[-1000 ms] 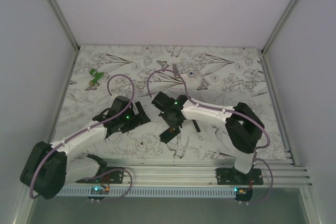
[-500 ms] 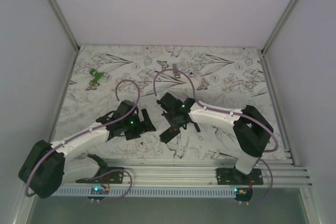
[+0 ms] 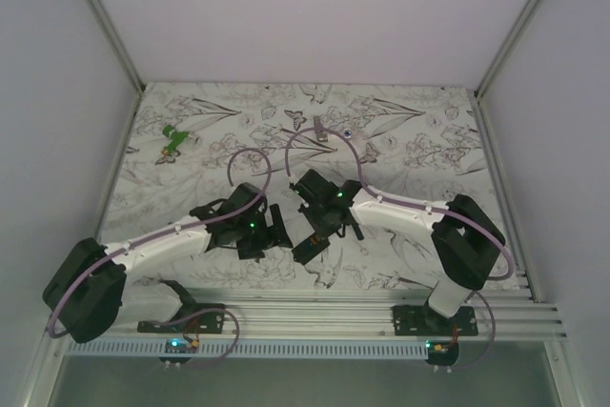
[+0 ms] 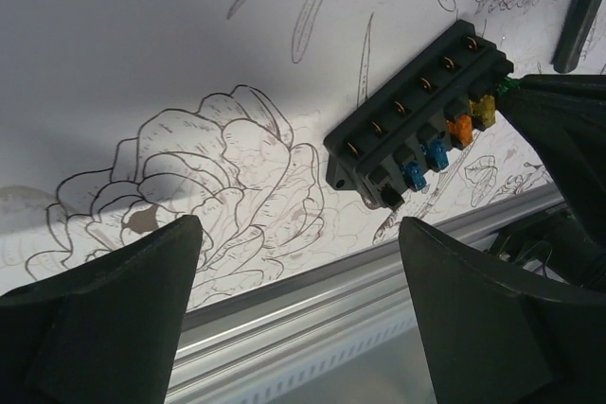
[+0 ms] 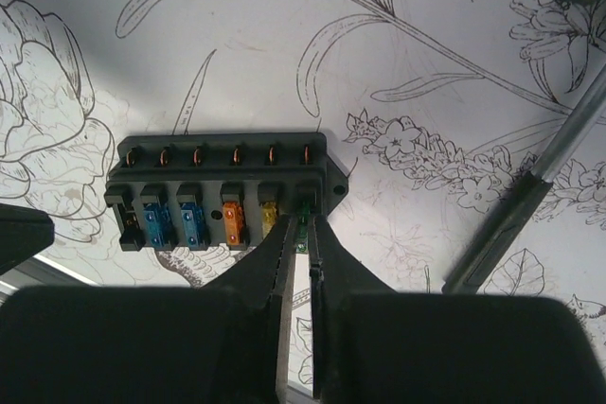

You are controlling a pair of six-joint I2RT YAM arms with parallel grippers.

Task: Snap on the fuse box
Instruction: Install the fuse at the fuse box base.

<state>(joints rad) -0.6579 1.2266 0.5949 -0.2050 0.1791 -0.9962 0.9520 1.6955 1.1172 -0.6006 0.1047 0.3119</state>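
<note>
The fuse box is a black rectangular block lying flat on the flower-print table, with blue, orange and yellow fuses in its slots. It also shows in the left wrist view as the fuse box and from above as the fuse box. My right gripper has its narrow fingertips pinched on a small green fuse at the rightmost slot. My left gripper stands wide open with nothing between its fingers, just left of the box and near the table's front edge. From above, the left gripper and right gripper flank the box.
A black-handled hammer lies just right of the fuse box. An aluminium rail runs along the near table edge. Far back are a green piece at the left and a small grey metal piece in the middle.
My left arm has swung right and nearer, up beside the fuse box, its jaws narrowing slightly. The right arm has shifted a little right while staying at the box.
</note>
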